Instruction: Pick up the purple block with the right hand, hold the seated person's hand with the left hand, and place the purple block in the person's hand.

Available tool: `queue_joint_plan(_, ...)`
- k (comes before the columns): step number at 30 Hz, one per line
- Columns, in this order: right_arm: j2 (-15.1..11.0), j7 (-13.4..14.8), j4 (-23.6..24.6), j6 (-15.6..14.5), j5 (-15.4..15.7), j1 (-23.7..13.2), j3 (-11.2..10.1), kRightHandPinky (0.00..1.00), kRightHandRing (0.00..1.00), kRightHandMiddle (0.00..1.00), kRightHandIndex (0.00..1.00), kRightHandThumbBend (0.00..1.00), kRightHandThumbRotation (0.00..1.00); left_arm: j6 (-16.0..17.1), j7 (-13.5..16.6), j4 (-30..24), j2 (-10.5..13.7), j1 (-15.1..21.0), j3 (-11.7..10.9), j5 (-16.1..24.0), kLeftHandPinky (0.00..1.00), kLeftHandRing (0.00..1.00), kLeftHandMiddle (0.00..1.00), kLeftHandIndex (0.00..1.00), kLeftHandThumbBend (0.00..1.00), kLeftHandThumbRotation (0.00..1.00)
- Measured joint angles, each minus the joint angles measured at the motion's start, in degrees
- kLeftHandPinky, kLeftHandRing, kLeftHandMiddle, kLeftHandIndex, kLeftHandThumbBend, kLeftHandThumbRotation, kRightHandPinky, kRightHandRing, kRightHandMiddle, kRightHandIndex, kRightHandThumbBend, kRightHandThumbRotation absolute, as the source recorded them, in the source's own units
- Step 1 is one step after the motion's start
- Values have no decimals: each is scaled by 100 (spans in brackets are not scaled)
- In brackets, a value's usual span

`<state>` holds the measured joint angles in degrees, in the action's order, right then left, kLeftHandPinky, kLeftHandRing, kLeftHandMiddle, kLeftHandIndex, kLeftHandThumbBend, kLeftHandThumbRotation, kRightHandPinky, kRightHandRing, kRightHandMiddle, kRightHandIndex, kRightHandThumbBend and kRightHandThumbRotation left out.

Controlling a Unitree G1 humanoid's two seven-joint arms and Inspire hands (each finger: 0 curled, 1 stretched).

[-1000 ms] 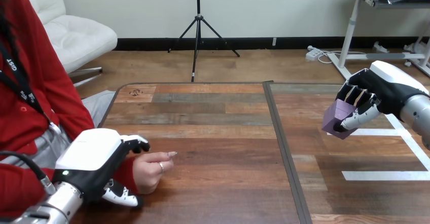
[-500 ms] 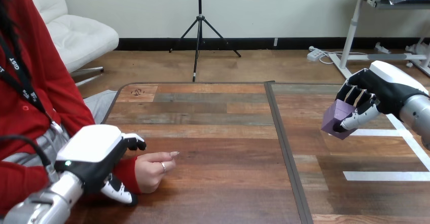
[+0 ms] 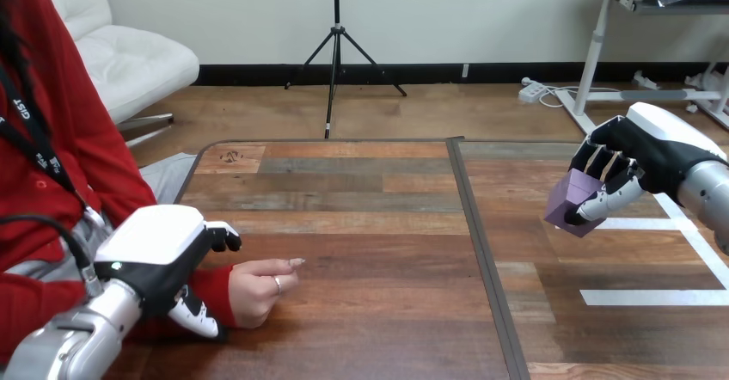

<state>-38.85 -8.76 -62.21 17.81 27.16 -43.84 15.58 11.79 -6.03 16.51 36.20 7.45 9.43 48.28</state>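
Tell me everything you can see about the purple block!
The purple block is pale lilac and boxy, with flat faces and sharp corners. It looks matte, maybe foam or plastic. It sits tilted, one corner pointing down. The right hand grips it, with fingers curled over its top and the thumb pressed on its front. It looks lifted off the table, over the right part, far from the person's hand.

The purple block (image 3: 567,201) is showing pale violet among the right hand (image 3: 643,152)'s black-and-white fingers (image 3: 604,198). Both hands are wearing white shells over black. A red sleeve (image 3: 211,282) is covering the person's wrist (image 3: 222,296) between the left hand (image 3: 155,255)'s fingers and thumb. White tape lines (image 3: 653,297) are crossing the brown-and-grey planked table (image 3: 370,225).
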Motion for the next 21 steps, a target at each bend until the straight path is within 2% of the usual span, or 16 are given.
queue_joint_plan(7,0,6,0,20,0,1,0,44,47,51,50,72,0,-148,-23,53,10,127,109,71,70,75,76,74,96,5)
queue_joint_plan(21,0,20,0,68,0,1,0,46,48,52,50,71,0,-202,-58,293,66,361,261,82,64,72,73,70,95,3)
